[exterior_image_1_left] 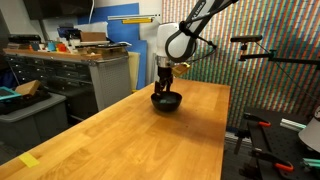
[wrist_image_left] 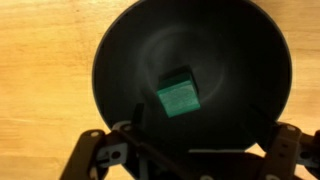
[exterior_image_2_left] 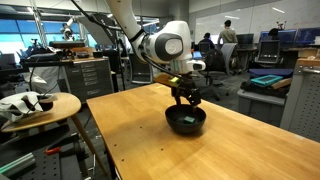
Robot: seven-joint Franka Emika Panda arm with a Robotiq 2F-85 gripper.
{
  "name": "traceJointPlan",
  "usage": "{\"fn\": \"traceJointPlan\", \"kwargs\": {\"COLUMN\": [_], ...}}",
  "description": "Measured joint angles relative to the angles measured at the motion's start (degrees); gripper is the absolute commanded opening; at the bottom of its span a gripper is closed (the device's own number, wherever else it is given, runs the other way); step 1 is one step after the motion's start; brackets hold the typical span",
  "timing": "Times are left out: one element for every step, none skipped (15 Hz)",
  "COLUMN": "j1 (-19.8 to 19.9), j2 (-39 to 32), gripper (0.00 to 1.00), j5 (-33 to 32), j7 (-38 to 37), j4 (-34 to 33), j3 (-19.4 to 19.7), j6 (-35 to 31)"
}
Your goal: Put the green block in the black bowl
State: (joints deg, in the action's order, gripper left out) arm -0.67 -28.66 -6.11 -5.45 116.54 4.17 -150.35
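The black bowl [wrist_image_left: 190, 70] fills the wrist view, and the small green block [wrist_image_left: 178, 94] lies inside it near the middle, free of the fingers. My gripper [wrist_image_left: 195, 150] hangs directly above the bowl with its fingers spread apart and nothing between them. In both exterior views the gripper [exterior_image_1_left: 166, 84] [exterior_image_2_left: 186, 98] sits just over the bowl [exterior_image_1_left: 166, 101] [exterior_image_2_left: 186, 122] on the wooden table. The block shows in the second exterior view.
The wooden table [exterior_image_1_left: 150, 140] [exterior_image_2_left: 240, 150] has a yellow tape patch [exterior_image_1_left: 29, 160] at its near corner. Cabinets and a cluttered bench [exterior_image_1_left: 70, 65] stand beside it. A small round side table [exterior_image_2_left: 40, 108] with items stands near it.
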Motion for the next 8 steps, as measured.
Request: {"fn": "traceJointPlan", "kwargs": {"j1": [0.0,0.0,0.0,0.0,-0.1,-0.1,-0.1,-0.1], "j2": [0.7,1.6,2.7,3.8,5.1,6.3,7.4,8.4], "gripper": [1.00,1.00,1.00,1.00,1.00,1.00,1.00,1.00], "j5": [0.0,0.0,0.0,0.0,0.1,0.1,0.3,0.9], "j7": [0.0,0.0,0.0,0.0,0.0,0.0,0.0,0.0], "j4": [0.0,0.0,0.0,-0.1,-0.2,-0.4,-0.8,-1.4], "j3": [-0.1,-0.1,-0.2,-0.3,-0.4,-0.6,-0.8,-1.0], "j6": [0.9,2.0,3.4,5.1,7.2,9.3,11.7,14.1]}}
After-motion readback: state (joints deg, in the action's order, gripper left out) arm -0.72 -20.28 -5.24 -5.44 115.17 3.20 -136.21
